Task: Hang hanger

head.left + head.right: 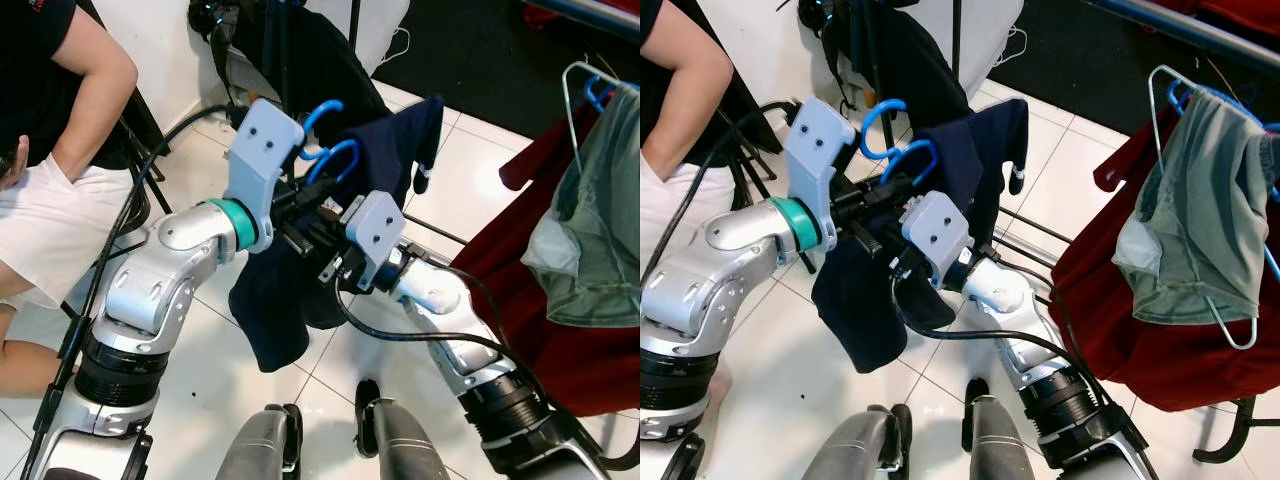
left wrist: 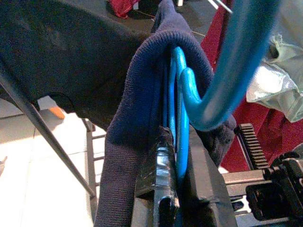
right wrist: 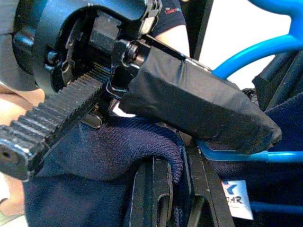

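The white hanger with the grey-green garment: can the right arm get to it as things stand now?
Probably not yet. The right end effector is shut on the edge of the navy garment, beside the left end effector. The white hanger hangs well off to its right.

Left gripper (image 1: 300,200) and right gripper (image 1: 318,232) meet at blue hanger (image 1: 325,160) carrying navy garment (image 1: 300,290); person (image 1: 45,150) seated left.

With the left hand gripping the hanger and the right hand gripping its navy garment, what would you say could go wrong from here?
The navy garment is bunched around the blue hanger where the left hand pinches it, so it might slide off one side. The right hand grips the cloth beside that spot, and the two could pull against each other. The seated person and the garments hanging on the rack leave little room for a swing.
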